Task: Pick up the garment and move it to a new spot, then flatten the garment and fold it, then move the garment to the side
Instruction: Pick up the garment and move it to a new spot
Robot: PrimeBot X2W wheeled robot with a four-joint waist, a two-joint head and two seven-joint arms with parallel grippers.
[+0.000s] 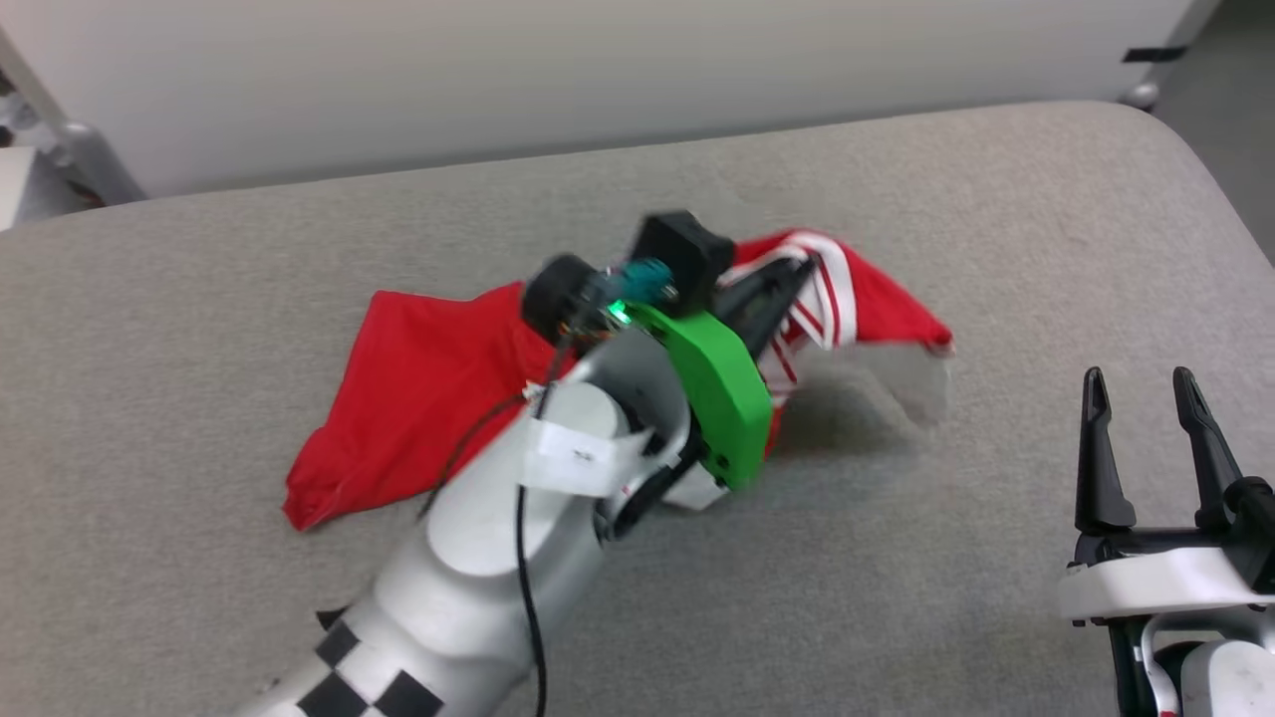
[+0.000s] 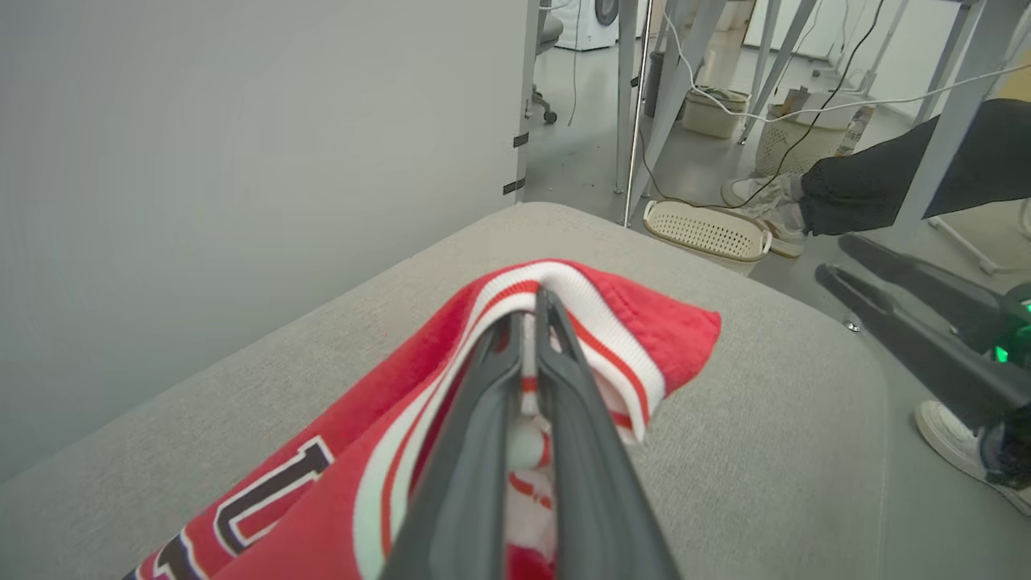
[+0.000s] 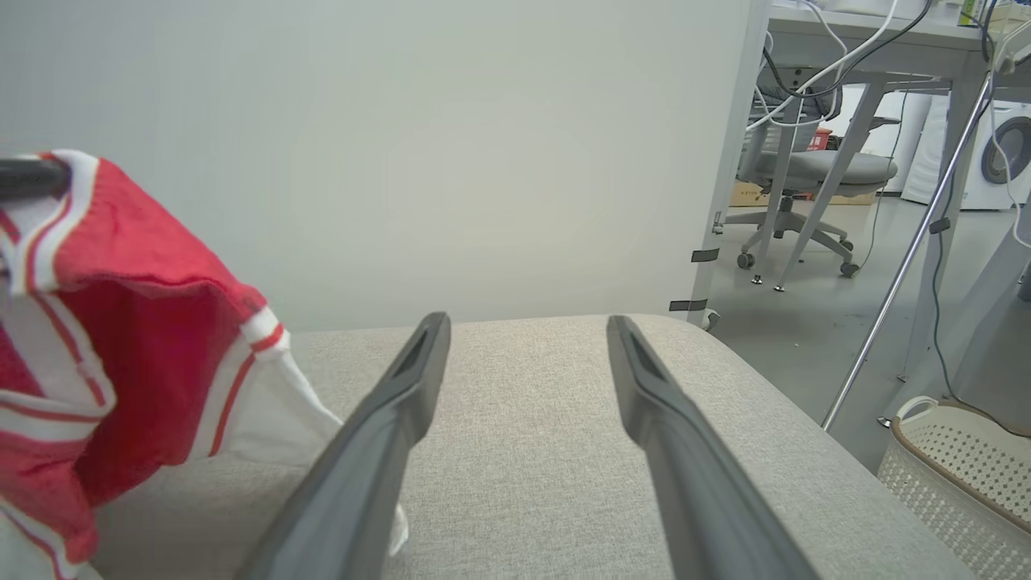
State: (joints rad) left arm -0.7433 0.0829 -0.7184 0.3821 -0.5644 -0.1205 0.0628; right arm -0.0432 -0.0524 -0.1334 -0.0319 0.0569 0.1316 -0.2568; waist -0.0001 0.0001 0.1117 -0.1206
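Note:
The garment is a red shirt with red-white striped trim, lying rumpled in the middle of the grey padded table. Its right end is raised off the surface, and a white sleeve hangs down from it. My left gripper reaches in from the lower left and is shut on the striped trim. Black white-edged letters show on the cloth below the fingers. My right gripper stands open at the lower right, apart from the garment, with nothing between its fingers.
A pale wall runs behind the table's far edge. Past the table's rounded right corner, a white perforated basket lies on the floor, beside a person's dark trouser leg and shoes. Desk legs, cables and an office chair stand further off.

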